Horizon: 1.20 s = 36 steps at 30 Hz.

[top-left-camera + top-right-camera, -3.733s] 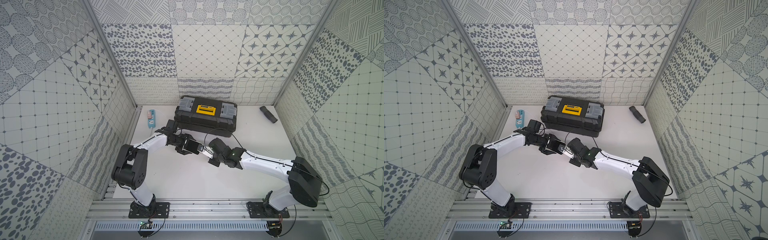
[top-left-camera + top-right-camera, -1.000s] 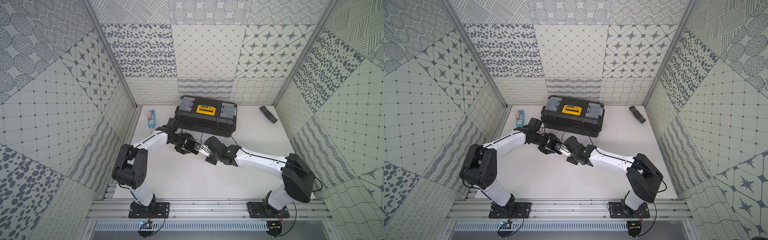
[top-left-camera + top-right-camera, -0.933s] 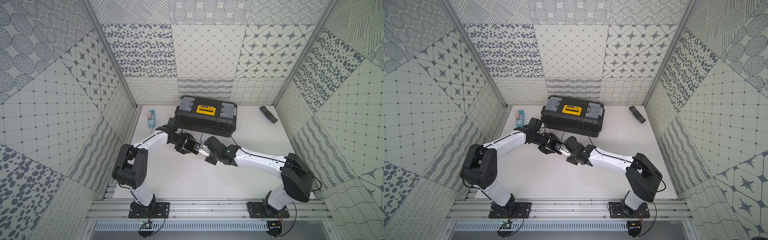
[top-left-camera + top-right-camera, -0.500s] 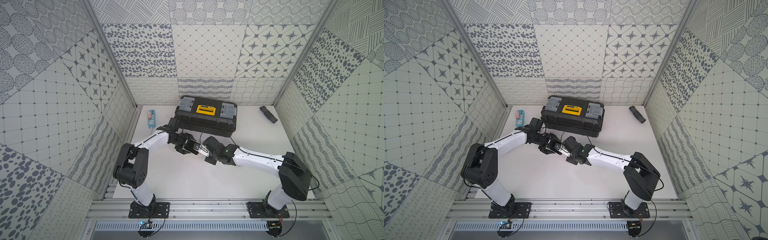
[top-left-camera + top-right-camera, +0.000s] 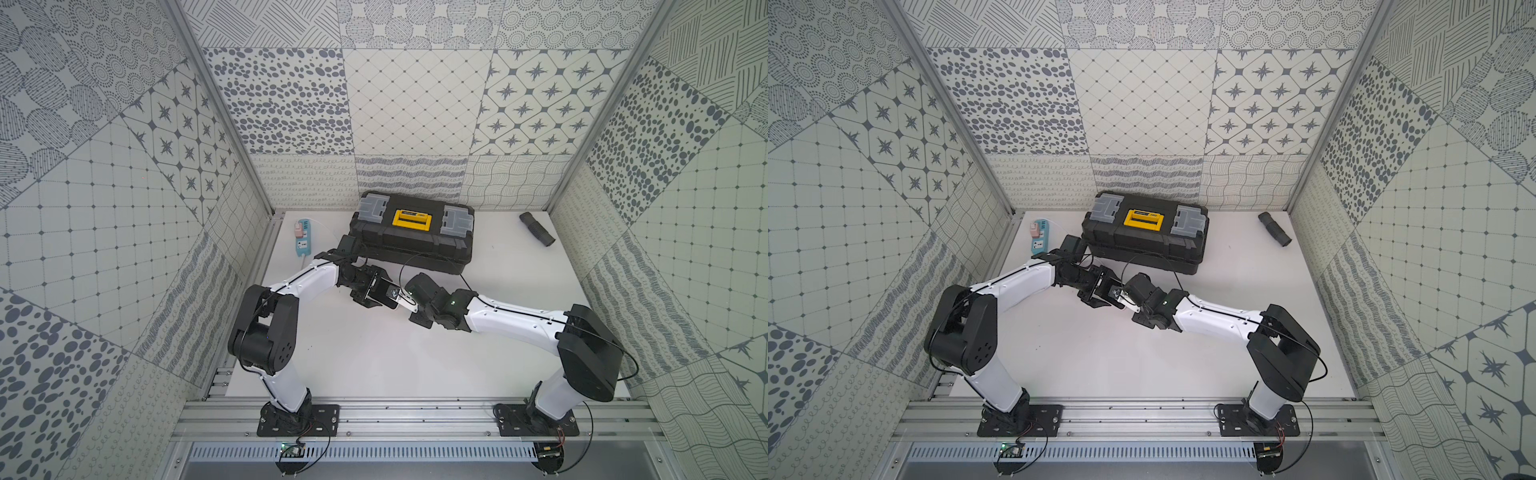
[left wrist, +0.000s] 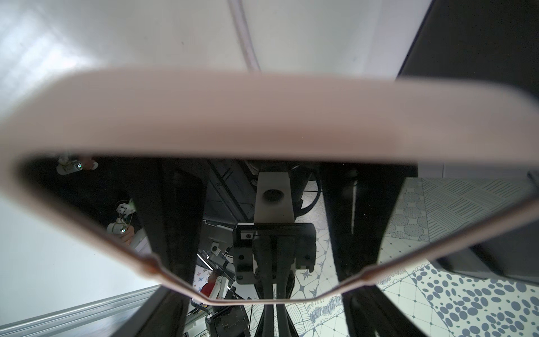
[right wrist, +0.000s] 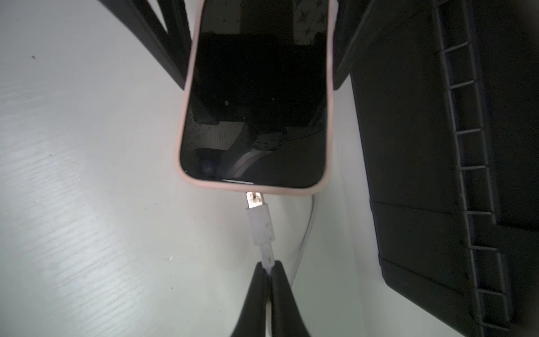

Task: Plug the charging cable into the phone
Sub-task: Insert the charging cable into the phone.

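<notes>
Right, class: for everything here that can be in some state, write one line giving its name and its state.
phone: screen dark, gripped by its long edges.
charging cable: connector tip at the phone's bottom port, metal showing, not fully seated.
left gripper: shut on the phone.
right gripper: shut on the charging cable just behind the connector.
toolbox: lid closed.
power strip: a plug in one socket.

Glossy screen, matt plastics
Phone (image 7: 256,96): glossy black screen, matt pink rim. Cable (image 7: 260,224): smooth white plastic, metal tip. Toolbox (image 7: 423,146): matt black plastic.
</notes>
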### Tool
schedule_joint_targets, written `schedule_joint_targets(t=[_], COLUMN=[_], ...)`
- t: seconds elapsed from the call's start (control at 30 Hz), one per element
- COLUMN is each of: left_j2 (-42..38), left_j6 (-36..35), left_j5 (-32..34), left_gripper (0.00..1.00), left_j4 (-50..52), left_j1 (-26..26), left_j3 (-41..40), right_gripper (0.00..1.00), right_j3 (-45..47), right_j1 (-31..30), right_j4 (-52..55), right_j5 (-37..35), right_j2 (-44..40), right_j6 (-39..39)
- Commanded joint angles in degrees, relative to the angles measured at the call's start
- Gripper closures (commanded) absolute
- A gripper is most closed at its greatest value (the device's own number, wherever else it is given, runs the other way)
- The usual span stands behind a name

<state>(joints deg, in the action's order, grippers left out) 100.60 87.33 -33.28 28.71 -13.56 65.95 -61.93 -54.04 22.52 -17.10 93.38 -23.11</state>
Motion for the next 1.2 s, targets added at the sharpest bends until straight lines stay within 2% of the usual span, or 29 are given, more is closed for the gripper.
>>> schedule_joint_targets(t=[0.0,0.53,0.77,1.17], left_j2=[-0.4,-1.2,-1.9,-1.4], left_j6=[3.5,13.7,15.3,13.2], left_j5=[-8.0,-12.1,-12.7,-12.2], left_gripper=[1.0,1.0,1.0,1.0], left_j4=[-5.1,-20.0,-21.9,-19.6], left_j1=[-1.4,-2.2,-2.0,-2.1], left_j3=[-2.0,-7.7,-7.9,-5.5], right_gripper=[1.0,1.0,1.0,1.0], right_j3=[-0.5,2.9,4.3,3.0], right_j1=[-0.3,-0.2,-0.1,-0.2], right_j4=[-7.1,-8.6,-10.5,-10.1], right_j5=[-1.8,-2.7,-2.6,-2.5], right_j2=[-0.7,-3.0,-4.2,-4.4], right_j6=[0.2,-0.8,-1.9,-2.3])
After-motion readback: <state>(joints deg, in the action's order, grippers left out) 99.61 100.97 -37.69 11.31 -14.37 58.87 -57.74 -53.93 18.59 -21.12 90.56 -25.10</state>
